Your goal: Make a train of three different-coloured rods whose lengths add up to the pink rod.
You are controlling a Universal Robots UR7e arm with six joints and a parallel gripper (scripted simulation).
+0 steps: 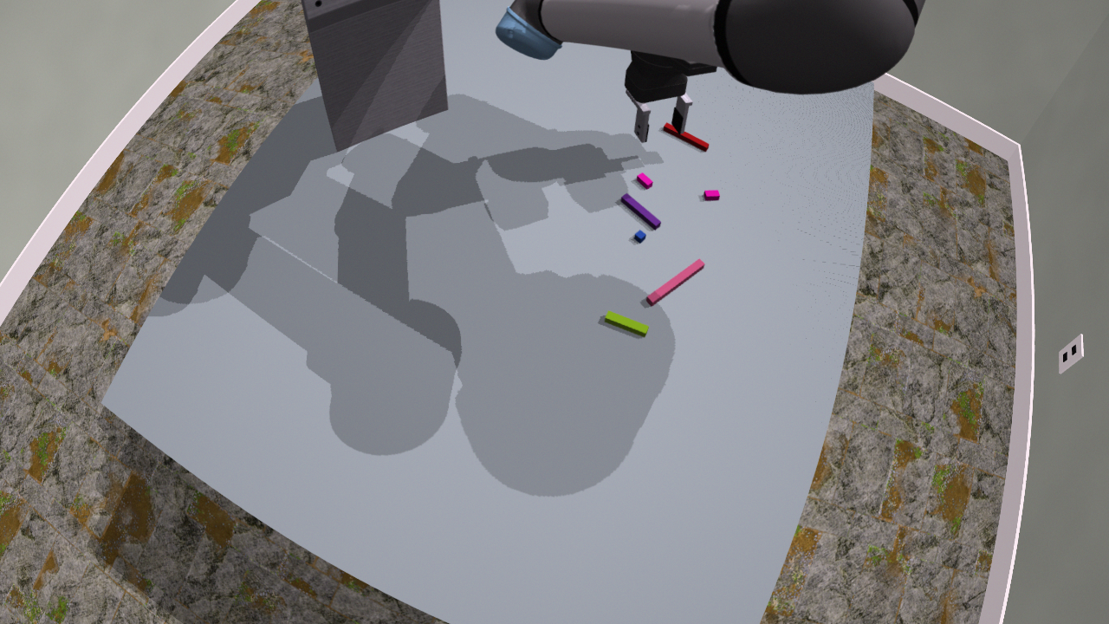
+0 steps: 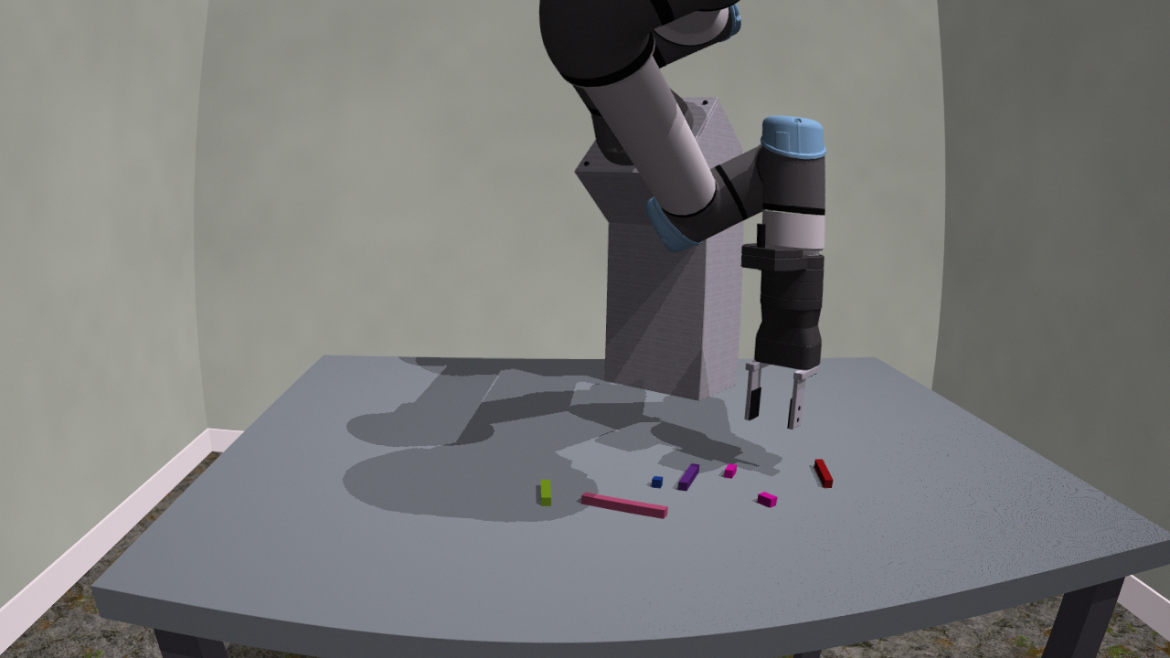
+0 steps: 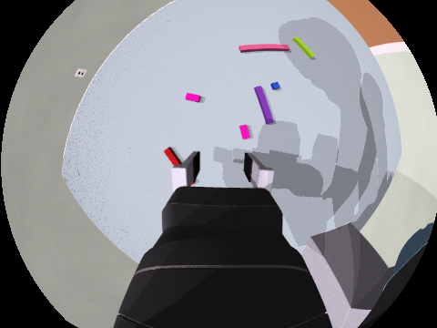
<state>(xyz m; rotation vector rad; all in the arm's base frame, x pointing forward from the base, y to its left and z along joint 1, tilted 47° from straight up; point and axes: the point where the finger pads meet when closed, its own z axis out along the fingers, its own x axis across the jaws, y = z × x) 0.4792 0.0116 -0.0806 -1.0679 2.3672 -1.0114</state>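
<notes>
My gripper (image 1: 660, 120) (image 2: 771, 407) (image 3: 222, 160) is open and empty, hanging well above the table near the red rod (image 1: 685, 137) (image 2: 823, 472) (image 3: 173, 157). A magenta rod (image 1: 644, 179) (image 2: 729, 470) (image 3: 244, 131) lies just beyond the end of the purple rod (image 1: 640, 211) (image 2: 687, 476) (image 3: 264, 105), with a gap between them. A second magenta rod (image 1: 710, 194) (image 2: 766, 499) (image 3: 193, 97) lies apart. The small blue rod (image 1: 639, 236) (image 2: 656, 482) (image 3: 275, 86) lies near the purple rod's other end. The pink rod (image 1: 675, 282) (image 2: 623, 505) (image 3: 264, 47) and the lime rod (image 1: 625, 323) (image 2: 545, 492) (image 3: 304, 47) lie further off.
The arm's grey pedestal (image 1: 379, 66) (image 2: 666, 286) stands at the back of the table. The table's edge runs beyond the red rod (image 1: 865, 155).
</notes>
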